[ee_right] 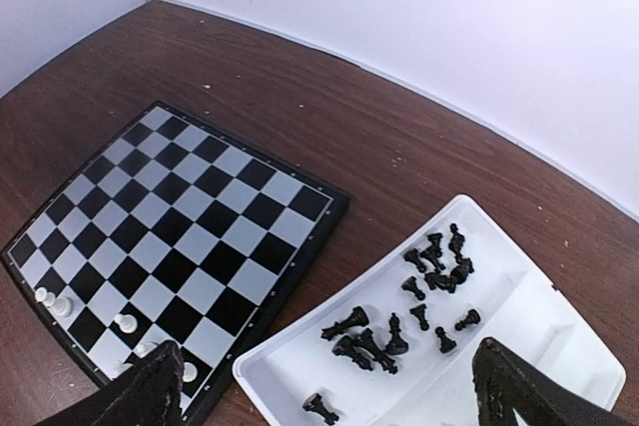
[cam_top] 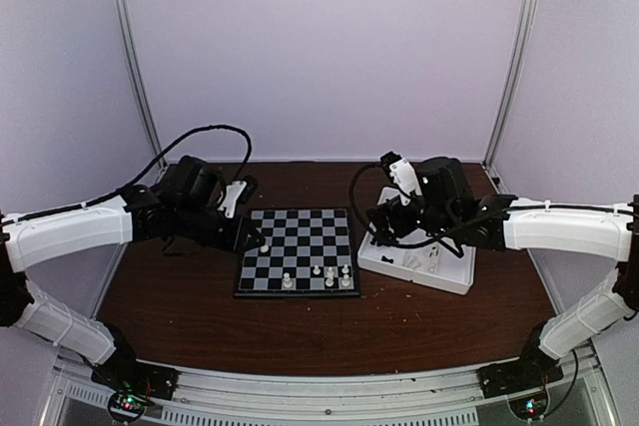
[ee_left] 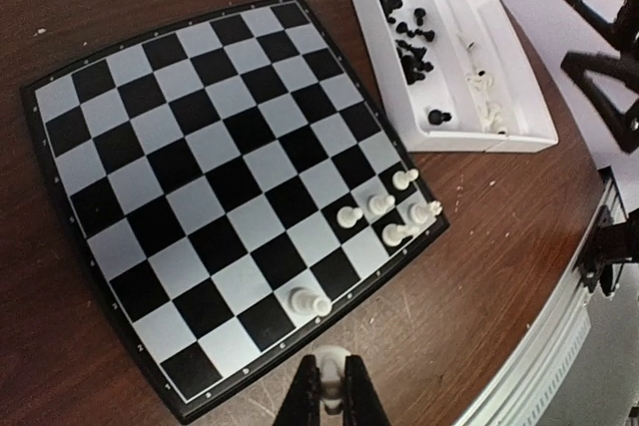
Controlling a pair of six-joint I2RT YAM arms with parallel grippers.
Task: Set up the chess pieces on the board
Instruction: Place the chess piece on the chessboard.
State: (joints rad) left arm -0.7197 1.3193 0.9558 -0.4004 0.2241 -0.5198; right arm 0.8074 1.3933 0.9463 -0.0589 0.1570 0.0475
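Note:
The board [cam_top: 300, 231] lies flat in the middle of the table. Several white chess pieces [ee_left: 379, 205] stand near one corner, and one more [ee_left: 308, 301] stands apart on the same edge row. My left gripper [ee_left: 332, 396] is shut on a white piece [ee_left: 334, 361]. It hovers by the board's left side [cam_top: 260, 239]. My right gripper [ee_right: 329, 396] is open wide above the white tray [ee_right: 539, 316], nothing between its fingers [ee_right: 150, 386]. Black pieces [ee_right: 374, 341] lie loose in the tray.
The divided tray [cam_top: 449, 274] sits to the right of the board, close to its edge. One compartment holds black pieces [ee_left: 409, 42], another white ones [ee_left: 484, 97]. White walls enclose the brown table on three sides.

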